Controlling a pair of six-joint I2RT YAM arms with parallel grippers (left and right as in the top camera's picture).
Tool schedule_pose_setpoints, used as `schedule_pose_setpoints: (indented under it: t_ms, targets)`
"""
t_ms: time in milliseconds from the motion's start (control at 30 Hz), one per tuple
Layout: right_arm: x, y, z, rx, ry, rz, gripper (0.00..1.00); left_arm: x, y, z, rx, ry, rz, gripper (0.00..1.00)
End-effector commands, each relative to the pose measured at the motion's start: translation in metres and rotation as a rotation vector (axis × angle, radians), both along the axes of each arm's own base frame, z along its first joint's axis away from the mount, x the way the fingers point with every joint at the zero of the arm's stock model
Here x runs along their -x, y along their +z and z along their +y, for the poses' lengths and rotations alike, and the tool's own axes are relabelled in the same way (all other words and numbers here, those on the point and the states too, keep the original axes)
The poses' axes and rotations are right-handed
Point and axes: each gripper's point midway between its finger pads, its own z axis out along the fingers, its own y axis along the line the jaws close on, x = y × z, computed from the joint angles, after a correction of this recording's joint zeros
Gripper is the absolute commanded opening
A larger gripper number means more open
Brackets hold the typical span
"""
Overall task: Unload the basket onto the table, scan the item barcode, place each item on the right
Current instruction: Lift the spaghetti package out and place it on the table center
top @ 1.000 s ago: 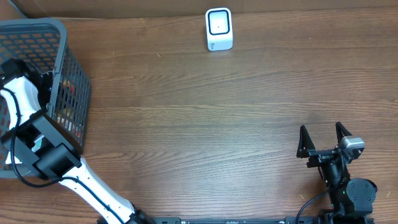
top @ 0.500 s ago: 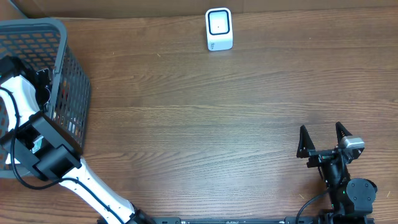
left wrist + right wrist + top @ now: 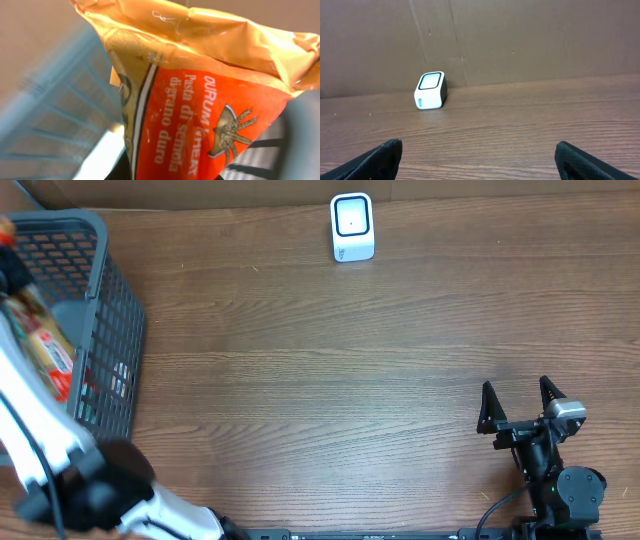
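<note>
Wooden table bears a grey basket, over which the left gripper clamps a pasta bag; the right gripper stands spread apart.

The pasta packet is glossy yellow-gold with an orange-red panel, white lettering and a pale wheat-ear emblem (a thin white and black stripe edges the panel). The basket is grey lattice mesh. The scanner is white with a black-rimmed face. The worktop is brown wood grain, and the right arm's fingers are black.
</note>
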Motion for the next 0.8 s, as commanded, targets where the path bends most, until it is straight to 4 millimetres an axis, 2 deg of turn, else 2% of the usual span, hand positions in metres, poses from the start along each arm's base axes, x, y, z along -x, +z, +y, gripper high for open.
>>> schedule_pose_setpoints:
  t_ms: [0,100,200,233,267,333,433,533,633,767]
  targets:
    - [0.000,-0.002,0.001,0.001,0.005,-0.002,1.00,0.026,0.107,-0.056,-0.085,-0.041,-0.246,0.04]
    - [0.000,-0.002,0.001,0.001,0.005,-0.002,1.00,0.055,0.155,-0.083,-0.196,-0.016,-0.327,0.04]
    - [0.000,-0.002,0.001,0.001,0.005,-0.002,1.00,0.069,0.181,-0.114,-0.229,-0.063,-0.395,0.04]
    - [0.000,-0.002,0.001,0.001,0.005,-0.002,1.00,0.073,0.186,-0.126,-0.228,-0.088,-0.408,0.04]
    - [0.000,-0.002,0.001,0.001,0.005,-0.002,1.00,0.073,0.185,-0.148,-0.204,-0.151,-0.407,0.04]
    - [0.000,-0.002,0.001,0.001,0.005,-0.002,1.00,0.068,0.173,-0.173,-0.140,-0.225,-0.381,0.04]
    - [0.000,-0.002,0.001,0.001,0.005,-0.002,1.00,0.049,0.137,-0.211,-0.022,-0.334,-0.291,0.04]
    - [0.000,-0.002,0.001,0.001,0.005,-0.002,1.00,0.023,0.085,-0.255,0.104,-0.438,-0.156,0.04]
    - [0.000,-0.002,0.001,0.001,0.005,-0.002,1.00,-0.001,0.019,-0.296,0.188,-0.502,0.012,0.04]
    - [0.000,-0.002,0.001,0.001,0.005,-0.002,1.00,-0.025,-0.081,-0.336,0.278,-0.462,0.222,0.04]
